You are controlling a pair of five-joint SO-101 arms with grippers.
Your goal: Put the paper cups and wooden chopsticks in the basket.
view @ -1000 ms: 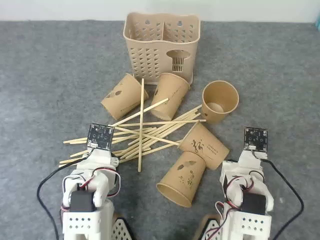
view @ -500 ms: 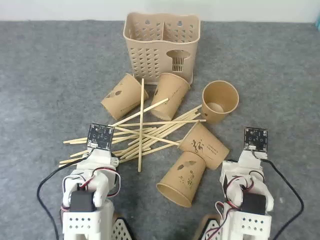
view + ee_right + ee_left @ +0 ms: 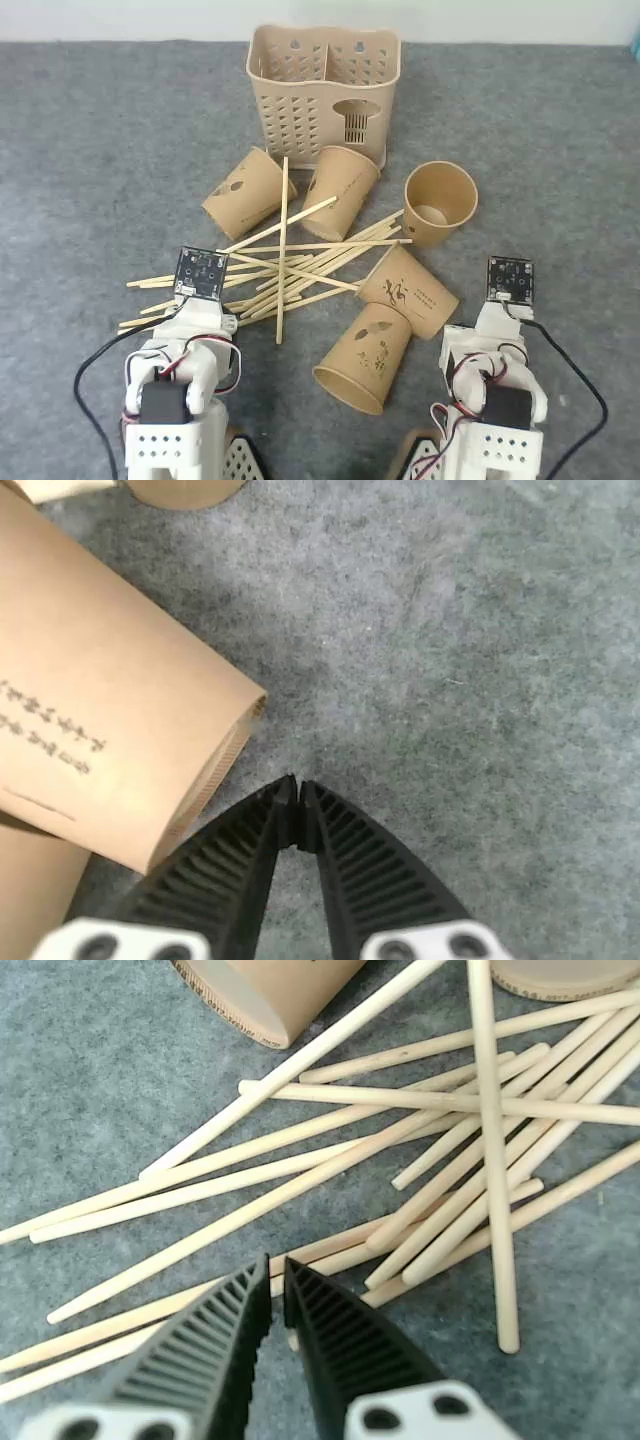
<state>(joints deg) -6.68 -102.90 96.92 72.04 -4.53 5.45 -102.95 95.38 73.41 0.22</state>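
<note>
A beige slotted basket (image 3: pixel 323 85) stands at the back of the grey mat. Several brown paper cups lie before it: two leaning near the basket (image 3: pixel 248 192) (image 3: pixel 340 190), one upright (image 3: pixel 438 203), two on their sides (image 3: pixel 408 290) (image 3: pixel 366 358). A heap of wooden chopsticks (image 3: pixel 275 272) (image 3: pixel 420 1150) is spread left of centre. My left gripper (image 3: pixel 277 1267) is shut, hovering just above the near ends of the chopsticks. My right gripper (image 3: pixel 297 792) is shut, next to the base of a lying cup (image 3: pixel 100 730).
Bare grey mat lies at the left, the right and behind the basket. Both arm bases (image 3: pixel 175 410) (image 3: pixel 490 400) stand at the near edge.
The right arm's wrist has shifted very slightly; everything else is as it was.
</note>
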